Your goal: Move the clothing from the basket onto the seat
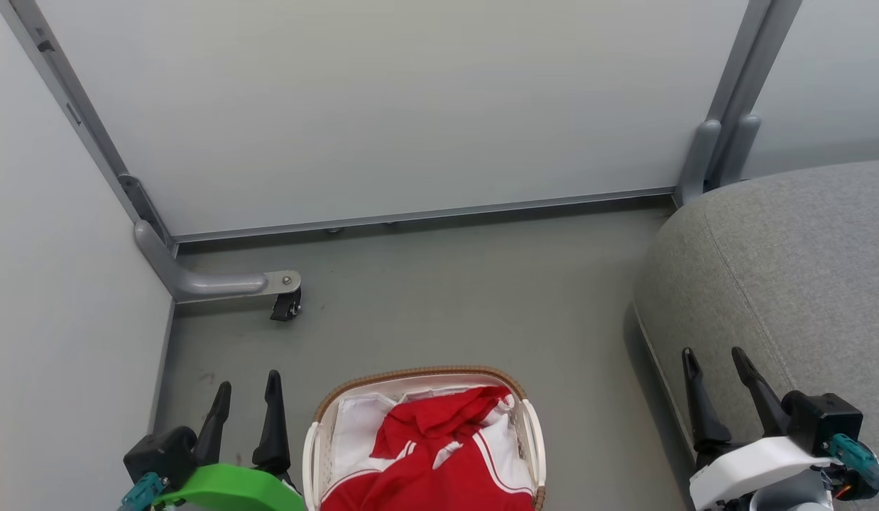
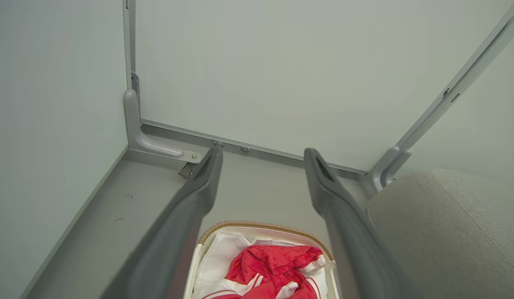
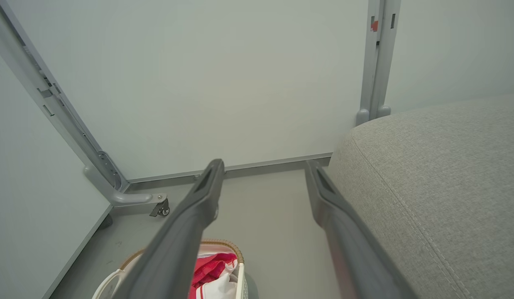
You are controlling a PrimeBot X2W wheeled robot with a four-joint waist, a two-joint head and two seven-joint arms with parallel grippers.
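So, left claw (image 1: 248,385) and right claw (image 1: 713,353) both hang spread, empty; the red clothing (image 1: 439,454) sits heaped in the basket (image 1: 418,372). I'd pinch the top bunch deep, then swing right to the seat (image 1: 801,270).

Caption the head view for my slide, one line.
Open left gripper and open right gripper flank the basket of red clothing on the floor, grey seat at right.

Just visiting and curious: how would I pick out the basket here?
Find the big grey seat on the right. On the floor to its left stands the basket. It is small, white, brown-rimmed and holds red clothing.
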